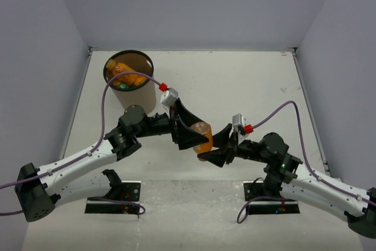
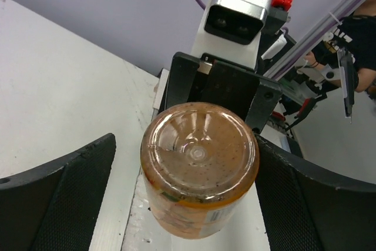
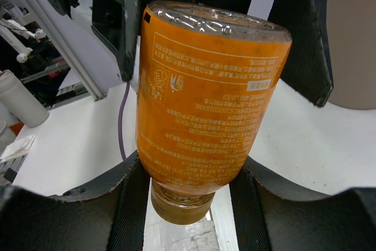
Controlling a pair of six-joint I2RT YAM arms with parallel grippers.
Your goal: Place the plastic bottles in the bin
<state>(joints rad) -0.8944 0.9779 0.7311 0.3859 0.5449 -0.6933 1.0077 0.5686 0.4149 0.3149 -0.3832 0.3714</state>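
Observation:
An orange bottle (image 1: 202, 136) hangs in mid-air above the table's middle, between both grippers, cap end down. My right gripper (image 1: 210, 148) is shut on its lower shoulder just above the orange cap; in the right wrist view (image 3: 188, 174) both pads press the bottle (image 3: 205, 98). My left gripper (image 1: 200, 134) is open around the bottle's base; in the left wrist view (image 2: 185, 145) a gap shows between the left finger (image 2: 76, 192) and the bottle (image 2: 200, 168). The brown bin (image 1: 141, 99) stands at the far left with orange bottles (image 1: 126, 74) inside, and it also shows in the right wrist view (image 3: 352, 45).
Grey walls close the table on three sides. Two black mounting plates (image 1: 114, 195) (image 1: 270, 192) sit at the near edge. Purple cables loop over each arm, one passing right by the bin (image 1: 106, 95).

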